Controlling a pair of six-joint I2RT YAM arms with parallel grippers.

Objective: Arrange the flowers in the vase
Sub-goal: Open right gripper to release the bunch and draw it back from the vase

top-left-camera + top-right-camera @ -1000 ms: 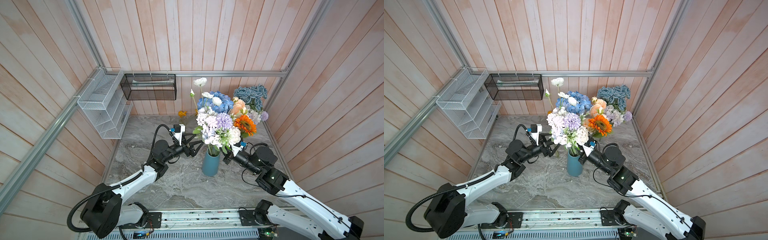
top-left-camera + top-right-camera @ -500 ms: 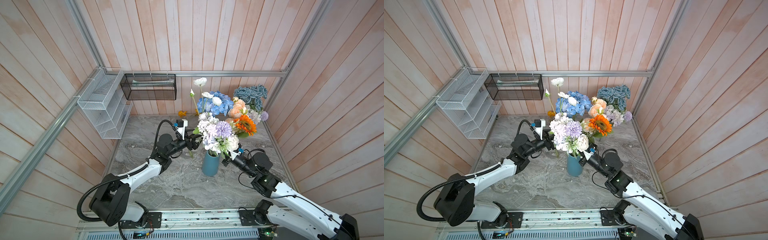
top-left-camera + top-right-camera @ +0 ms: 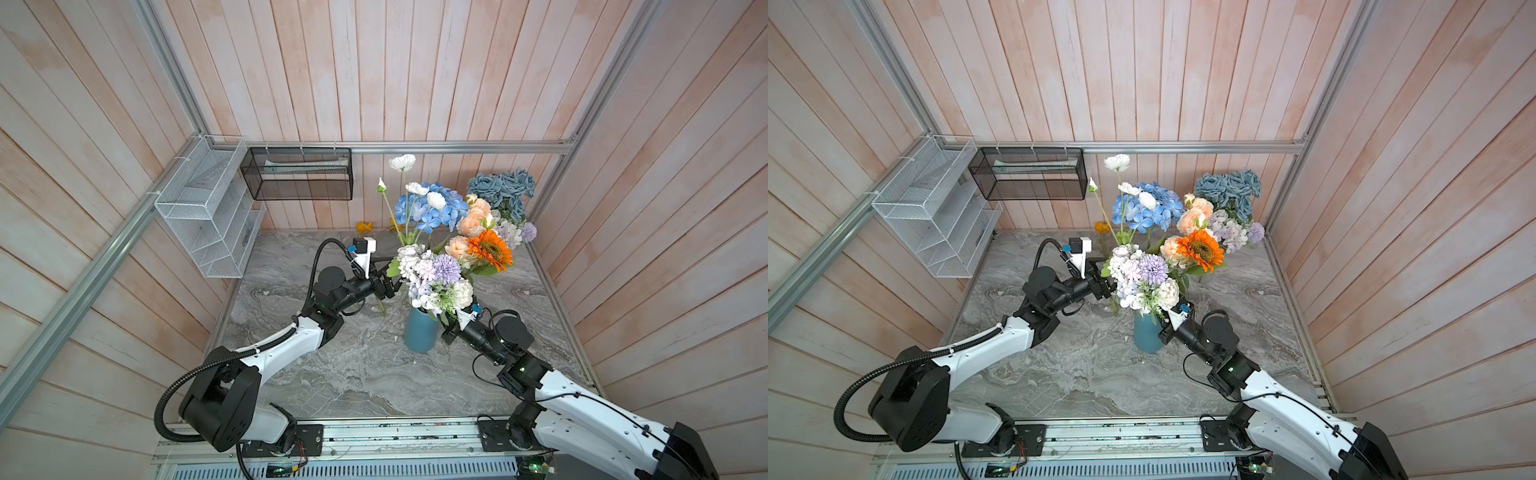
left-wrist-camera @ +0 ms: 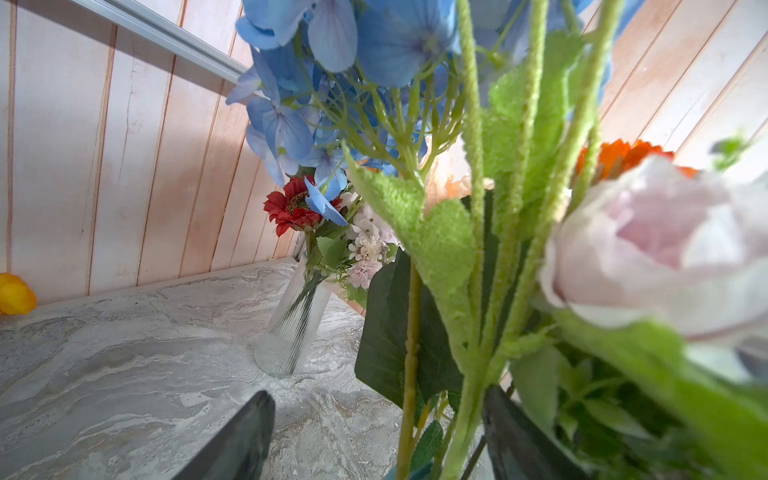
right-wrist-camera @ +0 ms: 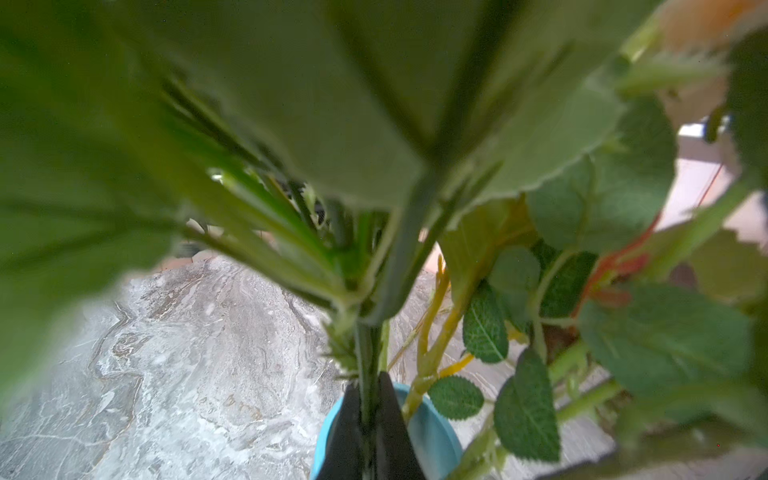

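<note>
Worktop (image 3: 332, 374): grey marble, seen in both top views w/ flowers massed at back & centre. The largest mass was formed by tall blue & white blooms (image 3: 430, 205), then peach roses (image 3: 471, 220) and a sunflower (image 3: 490, 249). A glass vase (image 4: 291, 328) w/ a red bloom (image 4: 293, 205) was seen further back in the L wrist view. Nearer the front, a lilac-white bunch (image 3: 436, 278) was held directly over the blue vase (image 3: 419, 332), which stood upright mid-worktop.

R tool (image 5: 369, 388): pressed together on the bunch's stem (image 5: 368, 353), just above the blue vase. Whether the stem's end was already inside the mouth couldn't be told, as it was hidden by leaves (image 5: 311, 104). The stem's long axis was near upright and approx. in line w/ the blue vase. The coming move was therefore judged to be a release of the stem, the R tool being both the nearer & the one gripping.

L tool (image 3: 387, 286): spread, nothing pinched. Fuzzy green stems (image 4: 471, 374) ran up through the gap, closer to one finger (image 4: 515, 440). Their feet appeared to go down into the blue vase, though this couldn't be made sure.
</note>
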